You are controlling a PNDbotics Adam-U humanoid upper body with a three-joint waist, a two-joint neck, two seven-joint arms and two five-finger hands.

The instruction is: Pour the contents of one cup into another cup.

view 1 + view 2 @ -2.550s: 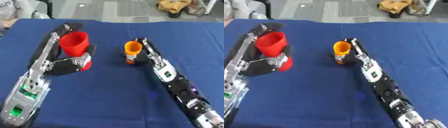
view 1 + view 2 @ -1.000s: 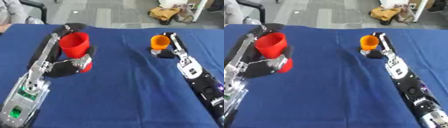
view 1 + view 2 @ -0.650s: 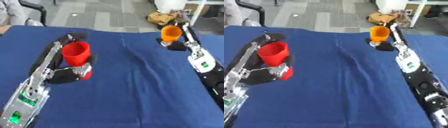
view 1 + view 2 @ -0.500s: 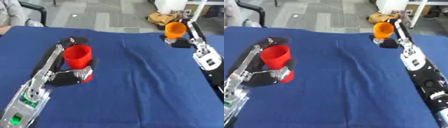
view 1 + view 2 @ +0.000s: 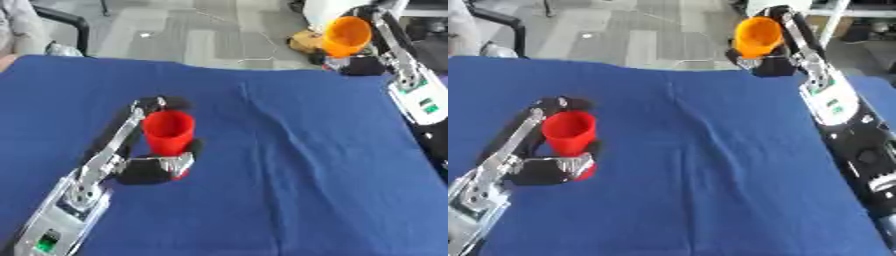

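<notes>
Cups well apart. Left eye view: my left hand is curled round the red cup, which is held upright above the blue tablecloth at about 9 o'clock from the table's middle. The orange cup is up at 1 o'clock, beyond the cloth's far edge, mouth tipped toward the camera; my right hand is wrapped round its base. Judgement: the pour cannot start from here. I should bring the orange cup down toward 8 o'clock until its lip is over the red mouth, keep it level on the way, then tilt slowly while the left hand steadies the receiver.

Right eye view: same layout, red cup at 9 o'clock, orange cup at 1 o'clock, held off the cloth. I can see inside both cups.

Against 2.5 s ago: the orange cup then sat near table centre, just beside the red one; it has since risen and swung away to the far right. The whole picture has also shifted, so part of that is head motion. The red cup remains in the left hand's grasp.
</notes>
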